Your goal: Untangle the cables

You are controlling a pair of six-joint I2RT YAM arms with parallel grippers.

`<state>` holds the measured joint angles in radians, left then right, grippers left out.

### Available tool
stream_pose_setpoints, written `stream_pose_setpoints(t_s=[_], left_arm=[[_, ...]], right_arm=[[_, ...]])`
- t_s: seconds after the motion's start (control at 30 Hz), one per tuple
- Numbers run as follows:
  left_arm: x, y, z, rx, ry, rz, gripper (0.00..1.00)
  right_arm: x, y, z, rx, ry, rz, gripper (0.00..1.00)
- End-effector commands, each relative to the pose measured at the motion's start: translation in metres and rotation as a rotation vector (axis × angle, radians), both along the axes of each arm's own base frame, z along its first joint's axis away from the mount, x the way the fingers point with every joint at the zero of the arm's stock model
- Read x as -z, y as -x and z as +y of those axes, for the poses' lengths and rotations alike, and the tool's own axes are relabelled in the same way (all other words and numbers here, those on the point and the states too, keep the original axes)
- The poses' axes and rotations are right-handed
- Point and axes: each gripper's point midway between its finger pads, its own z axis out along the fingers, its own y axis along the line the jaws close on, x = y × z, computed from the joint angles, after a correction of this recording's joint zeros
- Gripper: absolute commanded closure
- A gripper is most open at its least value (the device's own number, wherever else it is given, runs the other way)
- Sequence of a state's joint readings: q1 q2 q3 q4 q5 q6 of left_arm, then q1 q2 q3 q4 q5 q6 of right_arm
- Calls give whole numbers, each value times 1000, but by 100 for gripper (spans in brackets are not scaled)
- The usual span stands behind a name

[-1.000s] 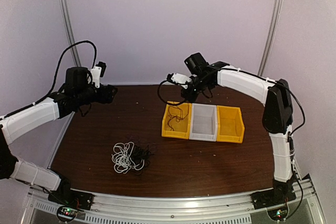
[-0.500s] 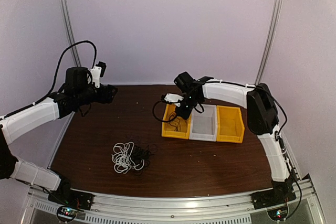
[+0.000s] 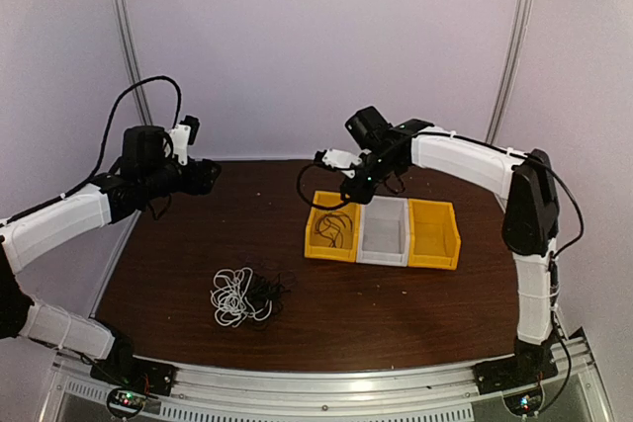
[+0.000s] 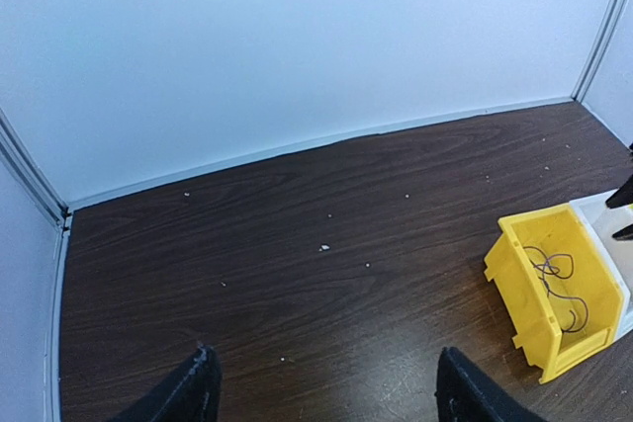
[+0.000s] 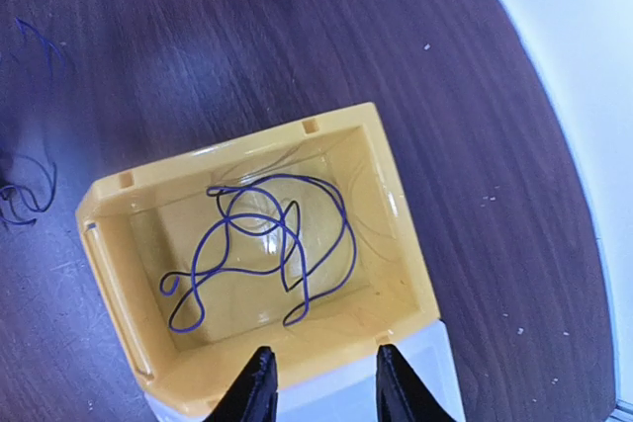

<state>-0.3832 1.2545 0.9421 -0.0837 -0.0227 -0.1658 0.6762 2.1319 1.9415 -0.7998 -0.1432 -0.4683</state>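
A tangle of white and black cables (image 3: 242,295) lies on the table's front left. A thin dark-blue cable (image 5: 262,244) lies loose inside the left yellow bin (image 3: 318,244), also shown in the left wrist view (image 4: 554,279). My right gripper (image 3: 356,188) hovers over that bin's edge. In the right wrist view it (image 5: 326,387) is open and empty, with its fingers (image 5: 259,387) above the bin's near wall (image 5: 297,358). My left gripper (image 3: 208,175) is high at the back left. In its own view it (image 4: 326,397) is wide open over bare table.
Three bins stand in a row at the middle right: the left yellow bin, a white bin (image 3: 384,234) and a second yellow bin (image 3: 433,236). The yellow bin (image 4: 524,294) lies to the right of the left gripper. A white wall stands close behind the table.
My right gripper dipped down into the left yellow bin, then rose back up. The thin dark cable that hung from it now lies in the bin. The left arm has not moved.
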Motion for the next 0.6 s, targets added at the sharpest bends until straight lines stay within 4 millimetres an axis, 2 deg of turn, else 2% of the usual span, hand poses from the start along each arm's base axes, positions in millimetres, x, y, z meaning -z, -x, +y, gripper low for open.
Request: stream_pose_setpoints(t_s=[0.0, 0.17, 0.27, 0.4, 0.5, 0.57], left_arm=[[-4, -2, -3, 9, 5, -16, 24], [6, 1, -18, 97, 14, 24, 24], [10, 10, -39, 148, 15, 89, 26], [18, 44, -76, 204, -25, 198, 28], [31, 67, -76, 142, 24, 305, 28], [50, 86, -71, 115, 42, 384, 29]], right_arm=[[-40, 15, -27, 21, -8, -67, 64], [-62, 31, -42, 6, -88, -97, 64], [-72, 48, -56, -21, -200, -113, 64], [-79, 66, -83, -48, -332, -129, 63], [-85, 82, -96, -59, -462, -120, 62], [-79, 94, -96, -97, -508, -129, 58]])
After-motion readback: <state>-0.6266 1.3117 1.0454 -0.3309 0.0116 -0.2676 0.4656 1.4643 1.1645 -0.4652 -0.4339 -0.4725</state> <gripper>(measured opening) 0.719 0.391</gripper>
